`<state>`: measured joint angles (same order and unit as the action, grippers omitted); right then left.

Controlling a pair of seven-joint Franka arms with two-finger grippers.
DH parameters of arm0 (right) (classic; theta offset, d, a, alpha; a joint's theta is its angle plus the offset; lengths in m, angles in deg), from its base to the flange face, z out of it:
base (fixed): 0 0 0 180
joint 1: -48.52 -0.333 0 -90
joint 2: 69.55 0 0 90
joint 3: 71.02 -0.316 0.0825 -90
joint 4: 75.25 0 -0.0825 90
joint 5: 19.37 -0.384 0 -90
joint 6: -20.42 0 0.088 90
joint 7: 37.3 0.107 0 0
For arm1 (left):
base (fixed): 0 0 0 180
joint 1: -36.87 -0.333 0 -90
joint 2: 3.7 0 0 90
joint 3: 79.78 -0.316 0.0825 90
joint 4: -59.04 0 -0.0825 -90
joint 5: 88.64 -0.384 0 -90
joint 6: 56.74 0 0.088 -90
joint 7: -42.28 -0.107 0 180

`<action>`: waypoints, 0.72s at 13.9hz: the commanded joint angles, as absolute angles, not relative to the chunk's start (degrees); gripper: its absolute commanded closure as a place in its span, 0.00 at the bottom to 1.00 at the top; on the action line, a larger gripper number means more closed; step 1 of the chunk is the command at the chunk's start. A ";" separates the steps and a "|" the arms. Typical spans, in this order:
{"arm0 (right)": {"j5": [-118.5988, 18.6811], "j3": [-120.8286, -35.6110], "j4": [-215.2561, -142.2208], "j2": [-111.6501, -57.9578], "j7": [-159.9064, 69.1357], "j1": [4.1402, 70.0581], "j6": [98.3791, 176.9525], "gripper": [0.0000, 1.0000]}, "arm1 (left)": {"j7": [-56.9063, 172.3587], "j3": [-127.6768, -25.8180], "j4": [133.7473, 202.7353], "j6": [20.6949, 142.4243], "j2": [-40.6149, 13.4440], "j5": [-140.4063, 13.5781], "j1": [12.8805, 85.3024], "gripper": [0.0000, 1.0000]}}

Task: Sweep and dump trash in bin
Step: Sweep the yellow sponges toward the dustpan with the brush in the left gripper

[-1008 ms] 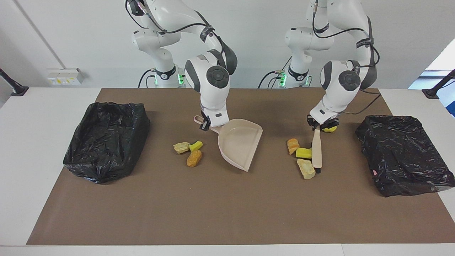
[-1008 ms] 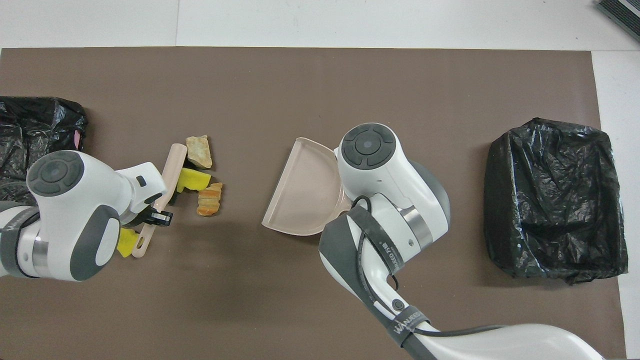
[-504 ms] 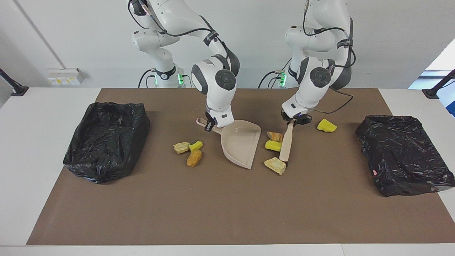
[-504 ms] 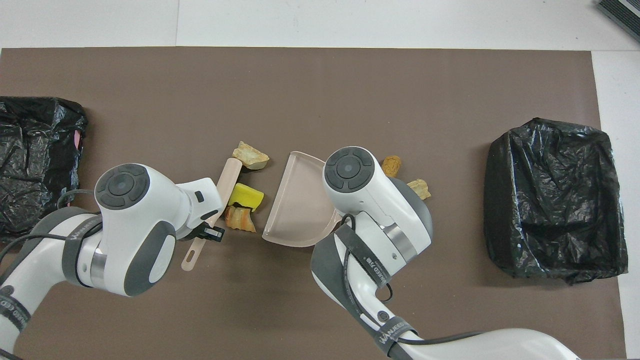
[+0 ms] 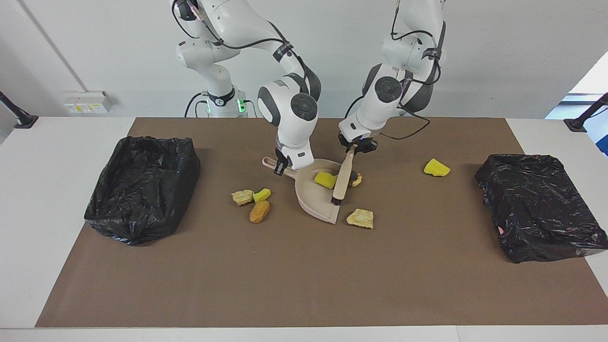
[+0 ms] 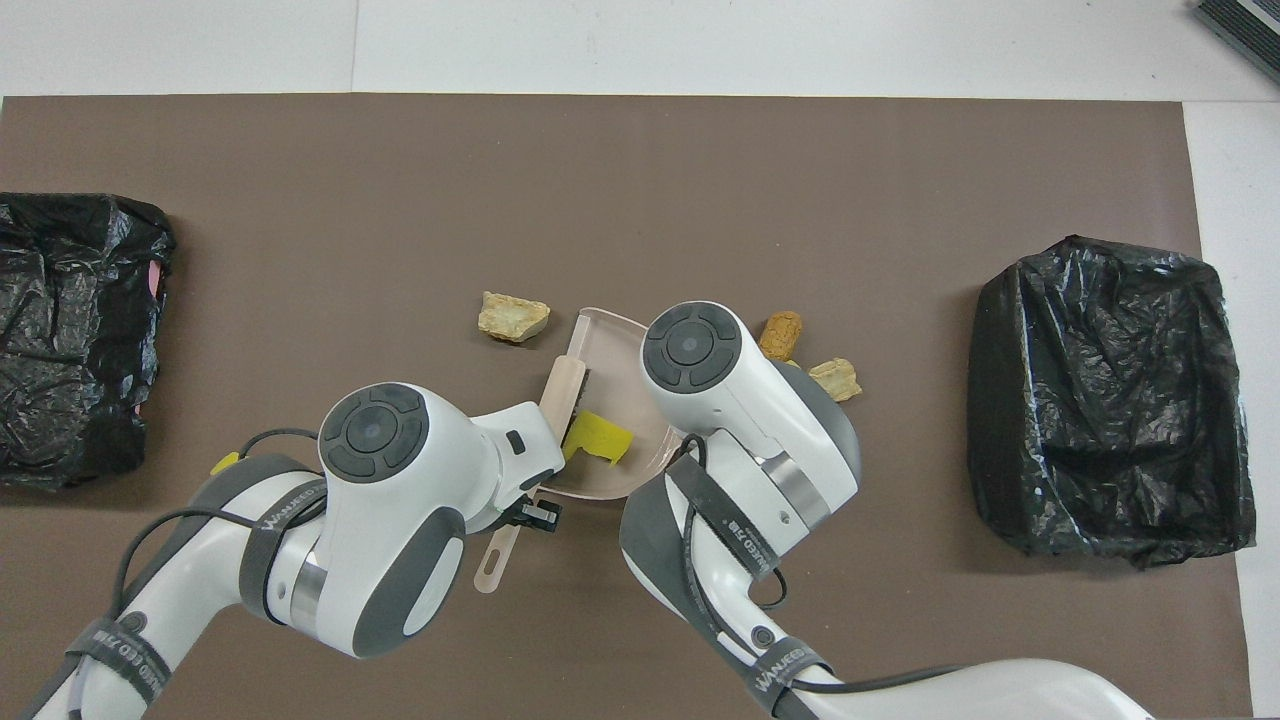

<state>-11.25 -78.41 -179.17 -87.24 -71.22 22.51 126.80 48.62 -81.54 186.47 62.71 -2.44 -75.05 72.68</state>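
Beige plastic on both tools: the right gripper (image 5: 281, 167) is clamped on the handle of the dustpan (image 5: 313, 197), tipping its lip onto the brown mat (image 5: 304, 285), and the left gripper (image 5: 354, 148) is clamped on the handle of the brush (image 5: 343, 183), whose head lies across the pan's open mouth.

One yellow sponge piece (image 5: 326, 180) sits inside the pan. An orange-brown lump (image 5: 355, 178) is pinched at the pan's edge just beside the brush, on the left arm's side, so it may roll off the rim rather than in. A tan chunk (image 5: 360, 218) lies on the mat just off the pan's lip, farther from the robots; I reckon the brush passed it by, and a lift now would leave it there.

Three more pieces (image 5: 251, 202) sit close together near the pan on the right arm's side, and a lone yellow wedge (image 5: 436, 167) lies toward the left arm's end, near that end's black-lined bin (image 5: 539, 206). A second lined bin (image 5: 142, 187) stands at the right arm's end.

If the pan tilts on its way to a bin, the sponge could slide out.
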 commanded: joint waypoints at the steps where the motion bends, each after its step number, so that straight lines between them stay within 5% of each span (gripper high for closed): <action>1: -10.32 -78.58 -181.33 -85.63 -71.58 22.68 127.82 1.00 | 52.72 -82.93 184.12 60.16 0.33 -73.96 72.56 1.00; 10: -10.23 -78.49 -181.42 -85.72 -74.56 22.77 128.26 1.00 | 84.69 -83.29 184.28 45.67 5.26 -83.63 60.18 1.00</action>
<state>-11.21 -78.40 -179.21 -87.24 -72.11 22.52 126.84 77.62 -83.91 183.43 48.07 3.88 -82.13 62.56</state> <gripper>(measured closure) 0.687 0.744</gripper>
